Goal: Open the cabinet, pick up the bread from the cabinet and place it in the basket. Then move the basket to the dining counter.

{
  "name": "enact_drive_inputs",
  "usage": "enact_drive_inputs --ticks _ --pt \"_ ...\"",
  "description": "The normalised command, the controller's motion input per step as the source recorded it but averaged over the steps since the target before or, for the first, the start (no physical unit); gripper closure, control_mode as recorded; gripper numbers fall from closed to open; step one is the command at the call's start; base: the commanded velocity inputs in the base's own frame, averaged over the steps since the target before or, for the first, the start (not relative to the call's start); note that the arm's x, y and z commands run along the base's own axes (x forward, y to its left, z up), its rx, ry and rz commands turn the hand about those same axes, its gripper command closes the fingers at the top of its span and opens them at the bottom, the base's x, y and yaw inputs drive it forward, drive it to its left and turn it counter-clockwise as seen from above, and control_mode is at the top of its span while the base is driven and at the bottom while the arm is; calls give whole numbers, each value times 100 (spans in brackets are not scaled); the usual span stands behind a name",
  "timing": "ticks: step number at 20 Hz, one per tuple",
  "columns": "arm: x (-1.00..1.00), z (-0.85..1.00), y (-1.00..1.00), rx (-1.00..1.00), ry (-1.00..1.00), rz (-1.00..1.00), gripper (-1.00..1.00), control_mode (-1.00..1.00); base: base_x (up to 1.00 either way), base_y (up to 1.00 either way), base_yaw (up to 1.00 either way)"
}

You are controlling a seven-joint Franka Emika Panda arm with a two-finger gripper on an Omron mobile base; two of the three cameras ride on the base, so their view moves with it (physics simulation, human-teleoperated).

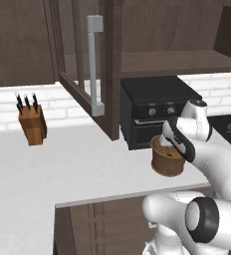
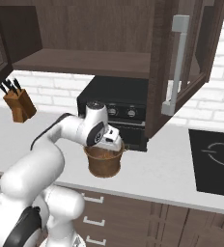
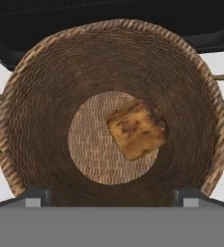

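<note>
Bread (image 3: pixel 135 129) on basket (image 3: pixel 46 96) floor, directly under open pincer (image 3: pixel 112 197).

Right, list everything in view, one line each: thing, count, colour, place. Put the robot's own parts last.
cabinet: one, dark brown, on the wall above the oven, doors swung open.
door handles: grey vertical bars, one showing on each open door.
oven: one, black, on the counter under the cabinet.
basket: one, brown woven, on the counter in front of the oven.
bread: one, tan-brown, lying on the basket's floor.
knife block: one, wooden with dark-handled knives, on the counter by the white brick wall.
cooktop: one, black, set in the counter at the right.
counter: one, white, over brown drawers.
gripper: one, jaws apart and empty, directly over the basket's mouth.
</note>
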Motion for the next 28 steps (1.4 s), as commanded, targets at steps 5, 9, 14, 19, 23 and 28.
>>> enact_drive_inputs --ticks 5,9,14,19,23,28 --pt "-59 29 -5 1 0 -50 -100 -100 0 0 0" --pt "-56 13 -4 8 4 -53 -100 -100 0 0 0" --pt "-27 8 -3 25 6 -39 -100 -100 0 0 0" --pt "0 13 0 15 -1 -10 -100 -100 0 0 0" --pt "1 0 0 0 -3 0 -100 -100 0 0 0" --pt "29 0 0 0 0 0 -100 -100 0 0 0"
